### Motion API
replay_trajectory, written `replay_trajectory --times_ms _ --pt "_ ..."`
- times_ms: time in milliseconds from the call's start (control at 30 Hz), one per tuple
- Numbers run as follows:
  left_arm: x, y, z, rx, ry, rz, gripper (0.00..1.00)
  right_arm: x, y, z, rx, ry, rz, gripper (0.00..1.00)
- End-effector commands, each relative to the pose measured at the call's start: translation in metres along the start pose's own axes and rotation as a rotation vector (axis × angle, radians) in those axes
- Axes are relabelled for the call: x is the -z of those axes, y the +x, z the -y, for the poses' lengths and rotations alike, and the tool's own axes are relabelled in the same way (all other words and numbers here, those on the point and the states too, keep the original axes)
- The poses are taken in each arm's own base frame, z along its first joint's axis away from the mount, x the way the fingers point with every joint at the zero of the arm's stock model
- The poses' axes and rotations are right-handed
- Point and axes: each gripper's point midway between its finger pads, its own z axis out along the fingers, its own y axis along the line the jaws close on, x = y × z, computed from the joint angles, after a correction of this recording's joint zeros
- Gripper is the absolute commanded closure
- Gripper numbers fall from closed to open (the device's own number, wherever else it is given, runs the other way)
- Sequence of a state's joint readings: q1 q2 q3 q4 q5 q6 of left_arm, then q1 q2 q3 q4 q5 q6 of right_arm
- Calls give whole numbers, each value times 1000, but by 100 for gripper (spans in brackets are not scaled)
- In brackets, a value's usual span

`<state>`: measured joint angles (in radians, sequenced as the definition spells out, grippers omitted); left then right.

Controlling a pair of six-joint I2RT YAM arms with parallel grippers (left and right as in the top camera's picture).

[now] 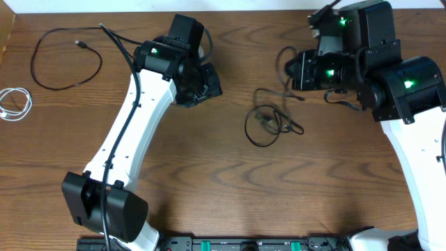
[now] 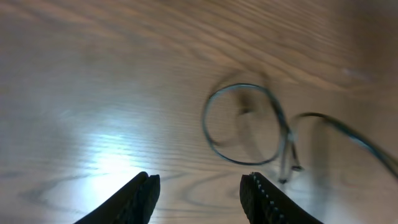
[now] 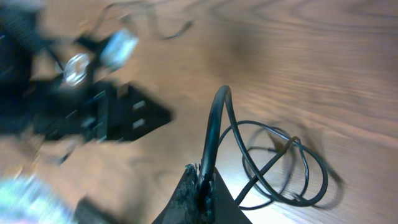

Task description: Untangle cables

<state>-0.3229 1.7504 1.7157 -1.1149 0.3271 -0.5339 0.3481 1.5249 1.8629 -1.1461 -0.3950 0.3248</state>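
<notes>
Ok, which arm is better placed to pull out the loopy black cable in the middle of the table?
Right, probably. The right gripper is shut on that black cable, while the left gripper hangs open and empty short of it.

No readable text, labels, brands or numbers anywhere.

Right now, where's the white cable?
Overhead view: the white cable lies coiled at the far left edge of the table, beside the looped black cable and away from the central tangle.
</notes>
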Motion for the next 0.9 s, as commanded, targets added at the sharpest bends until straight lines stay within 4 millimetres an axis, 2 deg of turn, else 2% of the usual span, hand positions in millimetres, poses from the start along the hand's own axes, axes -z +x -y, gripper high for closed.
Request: replay_trajectory --times_ms 0,200,367,567,633,700,800,867 --pt "7 13 29 -138 164 -56 52 2 7 -27 79 -158 -38 99" --pt "18 20 66 -237 375 -92 52 5 11 -38 56 -223 -59 99" --pt "31 26 92 -314 541 -112 52 9 16 -53 105 -311 -81 99" --pt "33 25 96 -324 564 -106 52 7 15 -49 125 -281 -70 98" --pt "29 20 91 -314 520 -85 52 1 8 -26 109 -143 -36 98" --pt "21 13 77 -255 426 -60 52 0 0 14 2 86 12 98" --pt "9 3 38 -66 199 -20 52 17 -2 75 -224 438 103 98" --pt "6 3 23 -20 118 -11 52 26 3 91 -295 540 127 99"
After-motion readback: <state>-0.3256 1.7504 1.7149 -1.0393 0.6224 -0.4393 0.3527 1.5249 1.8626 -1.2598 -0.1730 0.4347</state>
